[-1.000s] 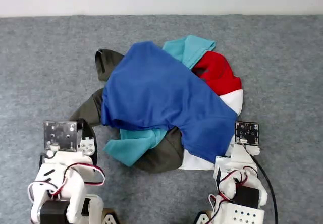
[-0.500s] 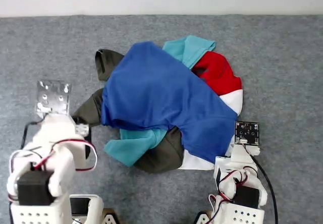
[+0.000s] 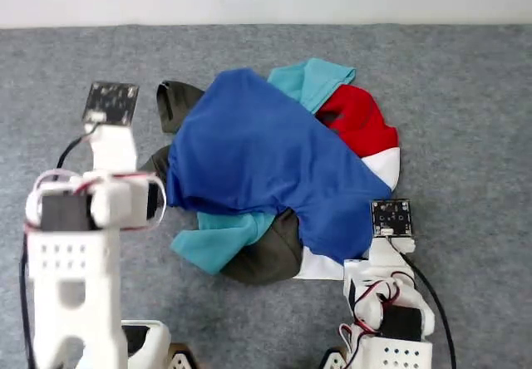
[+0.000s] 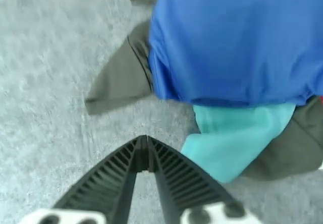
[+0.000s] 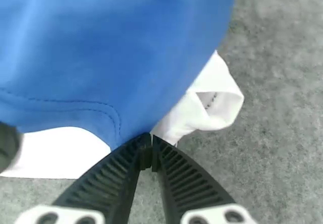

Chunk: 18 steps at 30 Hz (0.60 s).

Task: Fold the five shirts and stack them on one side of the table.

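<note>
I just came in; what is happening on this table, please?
A heap of five unfolded shirts lies on the grey table. The blue shirt is on top, over the teal shirt, olive shirt, red shirt and white shirt. The left gripper hangs shut above the table beside the olive sleeve; the right gripper is shut at the blue shirt's hem. Nothing is folded yet.

grey carpeted table (image 3: 465, 95), heap of five shirts (image 3: 274, 169) in its middle
</note>
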Motion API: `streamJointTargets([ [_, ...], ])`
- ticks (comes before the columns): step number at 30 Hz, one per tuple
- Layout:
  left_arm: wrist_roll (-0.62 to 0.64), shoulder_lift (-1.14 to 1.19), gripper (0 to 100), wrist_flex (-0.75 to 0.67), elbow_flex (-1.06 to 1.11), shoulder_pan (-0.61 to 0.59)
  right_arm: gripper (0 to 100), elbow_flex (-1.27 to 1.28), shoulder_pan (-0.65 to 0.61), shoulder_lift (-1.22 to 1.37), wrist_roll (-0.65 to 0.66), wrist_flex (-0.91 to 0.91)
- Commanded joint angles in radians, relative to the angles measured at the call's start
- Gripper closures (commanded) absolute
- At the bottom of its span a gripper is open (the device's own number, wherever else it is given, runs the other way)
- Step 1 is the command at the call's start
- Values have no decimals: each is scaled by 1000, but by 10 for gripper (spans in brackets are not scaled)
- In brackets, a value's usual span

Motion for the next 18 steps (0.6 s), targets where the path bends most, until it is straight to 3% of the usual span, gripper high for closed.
streamJointTargets([
  [1, 0, 115, 992, 64, -163, 2, 990, -61, -10, 2, -5, -19],
  [6, -5, 176, 992, 109, -321, 63, 990, -308, 73, 13, -2, -16],
  [13, -11, 184, 992, 86, -325, 170, 990, -545, 105, 42, 75, 87],
  [18, -130, 235, 992, 44, -328, 232, 990, -755, 229, 262, 150, 162],
])
